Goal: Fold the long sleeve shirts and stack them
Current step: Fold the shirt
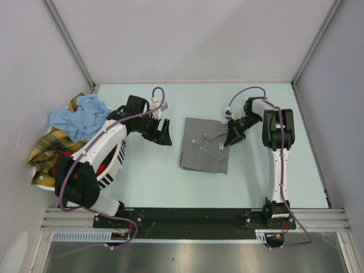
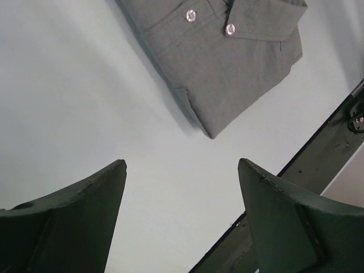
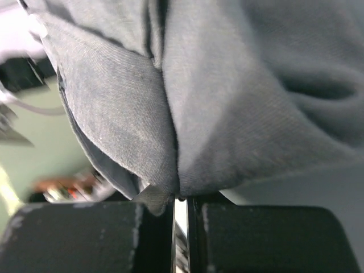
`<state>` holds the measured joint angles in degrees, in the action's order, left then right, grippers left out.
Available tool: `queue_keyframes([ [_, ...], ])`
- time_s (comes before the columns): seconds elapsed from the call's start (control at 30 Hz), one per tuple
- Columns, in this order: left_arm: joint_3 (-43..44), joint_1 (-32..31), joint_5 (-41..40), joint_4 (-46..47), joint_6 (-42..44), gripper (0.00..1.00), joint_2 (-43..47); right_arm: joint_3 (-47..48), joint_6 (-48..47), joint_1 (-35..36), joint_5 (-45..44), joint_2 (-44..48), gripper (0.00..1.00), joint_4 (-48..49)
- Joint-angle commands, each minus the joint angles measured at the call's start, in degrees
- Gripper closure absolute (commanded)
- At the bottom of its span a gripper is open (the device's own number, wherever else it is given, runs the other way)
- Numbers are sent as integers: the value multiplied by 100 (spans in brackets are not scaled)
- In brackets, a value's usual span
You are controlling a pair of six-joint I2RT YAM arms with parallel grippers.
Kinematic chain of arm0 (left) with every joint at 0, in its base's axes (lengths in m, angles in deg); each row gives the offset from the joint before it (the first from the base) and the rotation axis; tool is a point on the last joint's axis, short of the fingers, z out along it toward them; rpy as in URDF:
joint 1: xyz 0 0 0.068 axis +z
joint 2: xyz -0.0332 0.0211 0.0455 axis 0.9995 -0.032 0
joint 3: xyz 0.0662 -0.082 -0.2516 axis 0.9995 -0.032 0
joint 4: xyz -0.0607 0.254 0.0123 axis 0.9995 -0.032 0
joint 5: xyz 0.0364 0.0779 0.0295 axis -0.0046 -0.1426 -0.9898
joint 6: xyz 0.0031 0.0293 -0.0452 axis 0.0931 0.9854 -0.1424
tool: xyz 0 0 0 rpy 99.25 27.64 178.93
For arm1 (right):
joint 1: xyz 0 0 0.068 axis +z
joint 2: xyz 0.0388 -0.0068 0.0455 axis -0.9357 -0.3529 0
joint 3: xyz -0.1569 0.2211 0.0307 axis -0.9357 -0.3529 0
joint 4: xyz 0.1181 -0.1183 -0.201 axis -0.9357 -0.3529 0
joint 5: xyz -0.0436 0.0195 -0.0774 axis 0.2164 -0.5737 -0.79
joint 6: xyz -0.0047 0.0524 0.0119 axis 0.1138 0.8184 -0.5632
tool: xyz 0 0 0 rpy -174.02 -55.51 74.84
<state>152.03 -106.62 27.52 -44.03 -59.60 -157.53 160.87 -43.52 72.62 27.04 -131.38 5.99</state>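
A plain grey long sleeve shirt (image 1: 203,152) lies folded in a rough square in the middle of the table, its buttons facing up. My right gripper (image 1: 231,141) is shut on a bunch of its cloth at the right edge; in the right wrist view the grey shirt (image 3: 227,102) fills the frame above the closed gripper (image 3: 181,199). My left gripper (image 1: 164,133) hovers open just left of the shirt, holding nothing. In the left wrist view the left gripper (image 2: 182,165) has bare table between its fingers, with the shirt's corner (image 2: 227,62) beyond.
At the far left lies a heap of other shirts: light blue (image 1: 79,116), yellow plaid (image 1: 46,149) and a bit of red (image 1: 103,167). A white slotted basket (image 1: 109,180) shows under the left arm. Walls close in the table's back and sides.
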Motion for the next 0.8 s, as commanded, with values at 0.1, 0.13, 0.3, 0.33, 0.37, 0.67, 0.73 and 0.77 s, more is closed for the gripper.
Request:
queue_keyframes([
  [0.1,-206,185,130,155,-120,15,331,1455,-3193,847,-1902,-810,100,-1717],
  [0.13,-250,219,60,146,-129,15,375,1263,-3534,1162,-2191,-601,100,-1725],
  [0.3,-505,378,-696,138,-208,16,569,927,-4539,1578,-2775,-319,100,-1717],
  [0.33,-523,422,-714,146,-200,16,595,944,-4626,1787,-2600,-161,100,-1717],
  [0.37,-505,439,-714,138,-173,16,622,936,-4793,1911,-2555,-82,100,-1717],
  [0.67,-803,1089,-478,199,-261,16,718,1276,-6349,3370,-2633,122,100,-1673],
  [0.73,-918,1317,-310,295,-261,16,718,1619,-6560,3547,-2721,-80,100,-1673],
  [0.77,-1040,1397,-66,339,-444,16,718,1839,-6587,3573,-2747,-142,100,-1699],
])
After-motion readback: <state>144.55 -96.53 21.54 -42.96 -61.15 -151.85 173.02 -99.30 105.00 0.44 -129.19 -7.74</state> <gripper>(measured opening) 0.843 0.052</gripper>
